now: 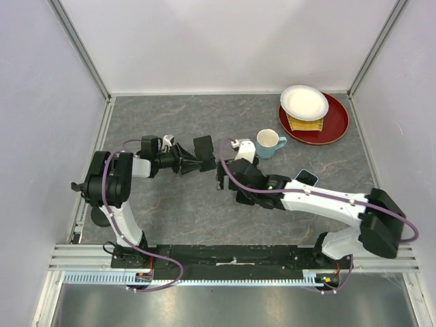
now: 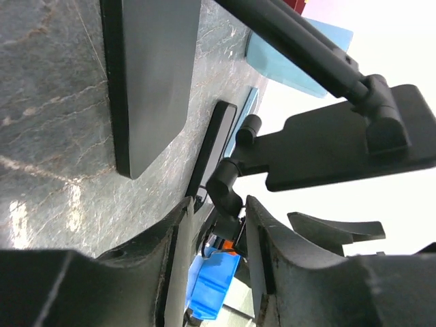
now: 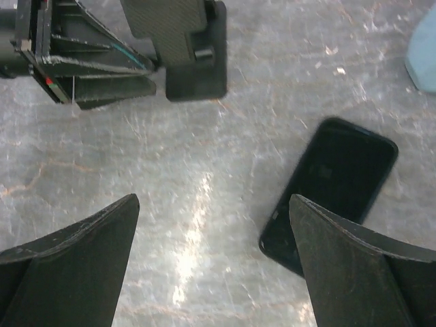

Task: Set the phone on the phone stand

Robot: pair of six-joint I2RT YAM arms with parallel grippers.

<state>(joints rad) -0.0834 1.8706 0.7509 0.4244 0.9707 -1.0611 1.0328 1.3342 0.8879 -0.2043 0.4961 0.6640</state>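
Far right on the worktop [image 1: 170, 204], a white plate [image 1: 304, 102] rests on a red plate [image 1: 337, 122]. A blue mug [image 1: 269, 143] stands just right of the phone stand [image 1: 203, 146]. My left gripper [image 2: 218, 204] sits loosely spread around the stand's hinge. Nearer and right of the stand, a black slab lies flat under my right gripper [image 3: 214, 201], which is spread wide, close to one finger.

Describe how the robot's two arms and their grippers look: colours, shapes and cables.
The left arm and right arm have white links with bulky black joint housings. A purple cable loops along each. The grippers' fingers are black, broad wedges tapering to the tip.
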